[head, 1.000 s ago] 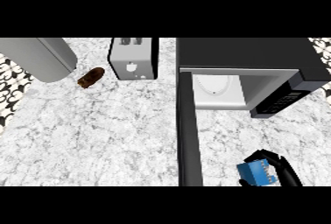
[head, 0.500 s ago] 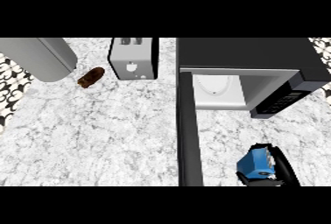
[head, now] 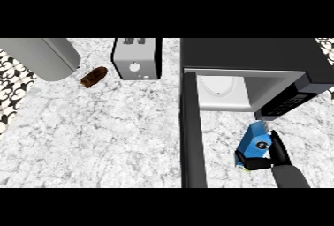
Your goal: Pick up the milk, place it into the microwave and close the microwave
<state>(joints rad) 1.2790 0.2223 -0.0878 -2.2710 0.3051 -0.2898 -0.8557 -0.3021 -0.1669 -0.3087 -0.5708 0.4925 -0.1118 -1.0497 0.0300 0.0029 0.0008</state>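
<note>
My right hand (head: 275, 154) had its fingers curled around the blue milk (head: 254, 142) carton, holding it over the counter (head: 98, 137) near its front edge, just below the open microwave (head: 251, 70).

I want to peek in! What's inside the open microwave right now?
Inside the microwave only a pale round plate on its floor shows. The roof covers the back part, so that cannot be seen. The milk is outside, in front, held in the right hand.
</note>
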